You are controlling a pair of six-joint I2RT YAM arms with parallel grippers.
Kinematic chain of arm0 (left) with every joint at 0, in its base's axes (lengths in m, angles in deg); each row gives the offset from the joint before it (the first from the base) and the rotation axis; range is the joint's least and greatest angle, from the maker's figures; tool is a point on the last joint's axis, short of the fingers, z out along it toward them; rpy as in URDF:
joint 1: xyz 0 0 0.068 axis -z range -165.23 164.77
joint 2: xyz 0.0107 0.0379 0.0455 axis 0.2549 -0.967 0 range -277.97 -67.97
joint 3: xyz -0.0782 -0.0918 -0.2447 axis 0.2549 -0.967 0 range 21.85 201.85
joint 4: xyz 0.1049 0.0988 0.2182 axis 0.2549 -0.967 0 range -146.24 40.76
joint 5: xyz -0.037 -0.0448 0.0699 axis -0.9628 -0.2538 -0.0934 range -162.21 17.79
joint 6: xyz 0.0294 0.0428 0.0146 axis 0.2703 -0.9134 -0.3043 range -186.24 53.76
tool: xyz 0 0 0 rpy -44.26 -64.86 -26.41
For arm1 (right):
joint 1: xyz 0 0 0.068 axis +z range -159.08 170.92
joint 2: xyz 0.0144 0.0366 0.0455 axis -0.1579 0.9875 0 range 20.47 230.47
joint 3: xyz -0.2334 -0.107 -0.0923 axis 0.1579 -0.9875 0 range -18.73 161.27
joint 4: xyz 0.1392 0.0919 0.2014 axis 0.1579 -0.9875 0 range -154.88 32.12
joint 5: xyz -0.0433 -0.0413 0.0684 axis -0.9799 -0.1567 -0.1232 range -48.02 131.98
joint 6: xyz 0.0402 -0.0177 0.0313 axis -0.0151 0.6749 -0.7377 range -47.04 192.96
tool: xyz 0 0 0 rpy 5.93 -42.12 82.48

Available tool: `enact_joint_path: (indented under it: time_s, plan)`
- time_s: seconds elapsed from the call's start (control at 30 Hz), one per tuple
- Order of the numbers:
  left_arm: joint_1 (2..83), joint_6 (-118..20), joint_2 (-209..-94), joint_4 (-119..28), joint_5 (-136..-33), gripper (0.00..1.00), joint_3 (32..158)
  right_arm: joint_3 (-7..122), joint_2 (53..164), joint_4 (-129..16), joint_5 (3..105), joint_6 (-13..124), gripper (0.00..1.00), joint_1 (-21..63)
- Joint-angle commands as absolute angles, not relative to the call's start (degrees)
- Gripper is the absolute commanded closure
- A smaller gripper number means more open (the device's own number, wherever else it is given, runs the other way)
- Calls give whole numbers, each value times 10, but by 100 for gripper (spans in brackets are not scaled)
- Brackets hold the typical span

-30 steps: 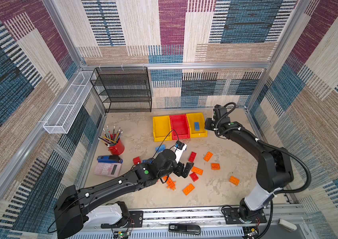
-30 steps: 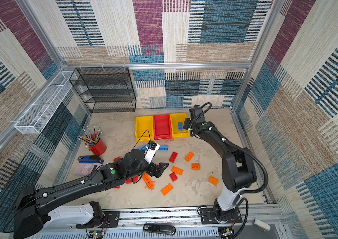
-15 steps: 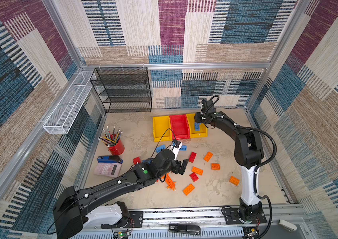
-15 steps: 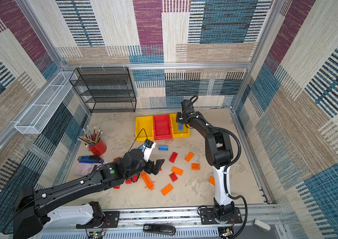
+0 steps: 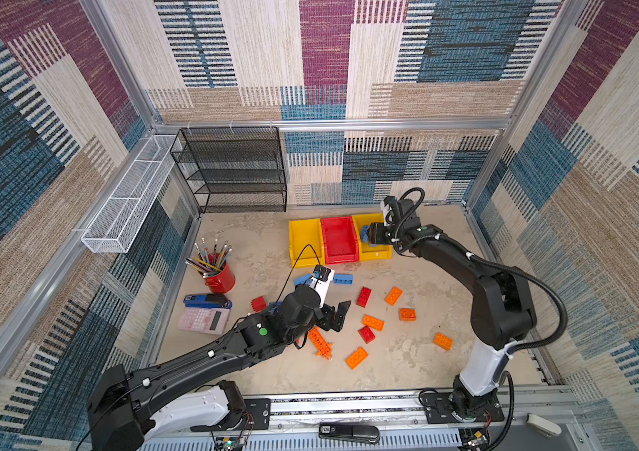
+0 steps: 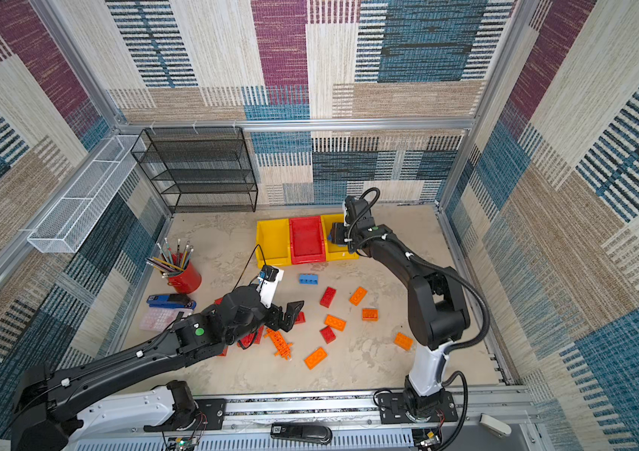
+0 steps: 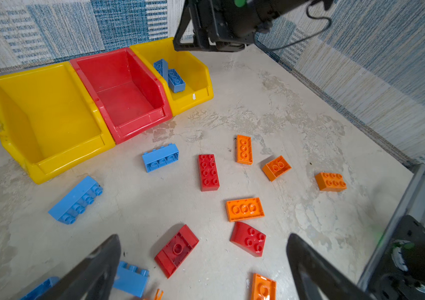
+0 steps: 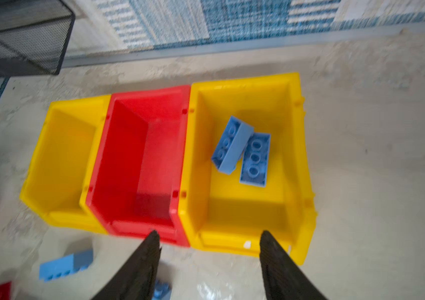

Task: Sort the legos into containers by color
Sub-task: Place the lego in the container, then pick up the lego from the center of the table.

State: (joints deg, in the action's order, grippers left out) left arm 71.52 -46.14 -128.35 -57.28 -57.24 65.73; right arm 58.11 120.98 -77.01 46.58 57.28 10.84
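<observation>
We are seeing a red pencil cup (image 5: 222, 279) standing near a blue stapler (image 5: 206, 301), which is lying just beside a pink calculator (image 5: 203, 321). A black mesh shelf (image 5: 231, 172) is standing at the back wall, and a white wire basket (image 5: 127, 195) is hanging alongside.

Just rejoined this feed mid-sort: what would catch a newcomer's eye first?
First, the row of three joined plastic bins, two yellow flanking a red one, at the table's back; only the yellow end bin under the open right gripper holds anything, two light-blue studded bricks. Next, the loose orange, red and blue studded bricks strewn across the pale tabletop in front, with the left gripper open wide above them.
</observation>
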Motion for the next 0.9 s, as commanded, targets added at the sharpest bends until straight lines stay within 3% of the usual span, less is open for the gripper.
enact_joint_path:
  time_s: [0.0,0.4,0.87]
  plan:
    - [716,-424,-1257,-615,-576,0,645,503,1150,-729,492,559,37,120]
    - [719,-348,-1128,-653,-595,0,551,346,1024,-703,523,551,35,163]
    - [719,-330,-1127,-602,-612,1,498,439,1168,-684,600,638,34,173]
